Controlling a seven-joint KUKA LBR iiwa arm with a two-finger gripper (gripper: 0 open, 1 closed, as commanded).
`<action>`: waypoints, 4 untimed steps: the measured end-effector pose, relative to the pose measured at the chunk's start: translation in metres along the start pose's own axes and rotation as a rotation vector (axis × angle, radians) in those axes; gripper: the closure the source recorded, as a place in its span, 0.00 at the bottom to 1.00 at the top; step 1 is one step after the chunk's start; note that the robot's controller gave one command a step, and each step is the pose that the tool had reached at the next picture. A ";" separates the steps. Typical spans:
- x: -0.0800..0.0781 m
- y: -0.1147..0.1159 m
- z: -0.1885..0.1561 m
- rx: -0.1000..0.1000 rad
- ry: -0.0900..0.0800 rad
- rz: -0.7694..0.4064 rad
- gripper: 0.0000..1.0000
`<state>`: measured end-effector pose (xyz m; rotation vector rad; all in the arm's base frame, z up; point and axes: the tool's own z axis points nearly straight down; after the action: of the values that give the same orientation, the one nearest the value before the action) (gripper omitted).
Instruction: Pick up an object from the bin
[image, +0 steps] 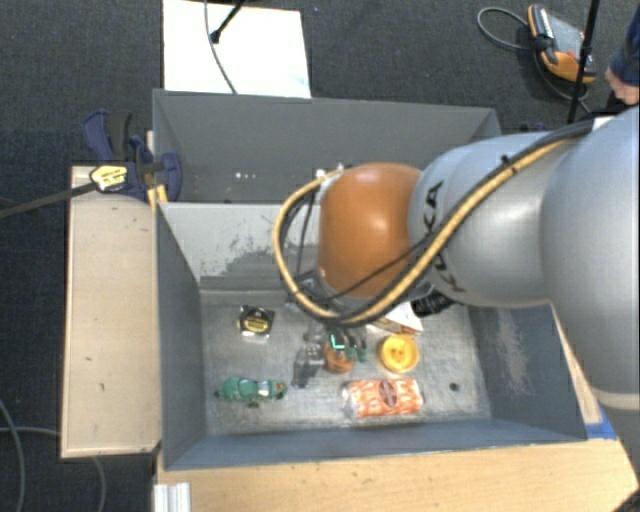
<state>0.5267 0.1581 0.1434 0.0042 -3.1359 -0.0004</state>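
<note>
Black lettering (433, 205) on the arm (520, 230), crossed by a cable (470, 200). Not fully legible. Nothing else readable.

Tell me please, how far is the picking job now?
Done: the gripper is low in the bin, beside the yellow round thing. In hand: no thing visibly held. Left: grasp one and lift it out. The orange packet lies apart from it.
</note>
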 end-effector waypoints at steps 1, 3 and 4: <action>-0.002 -0.001 -0.004 -0.001 -0.008 0.005 0.00; 0.017 0.082 0.074 -0.001 -0.008 -0.039 0.00; 0.035 0.084 0.042 0.000 -0.006 0.022 0.00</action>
<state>0.4916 0.2421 0.1020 -0.0301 -3.1416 -0.0005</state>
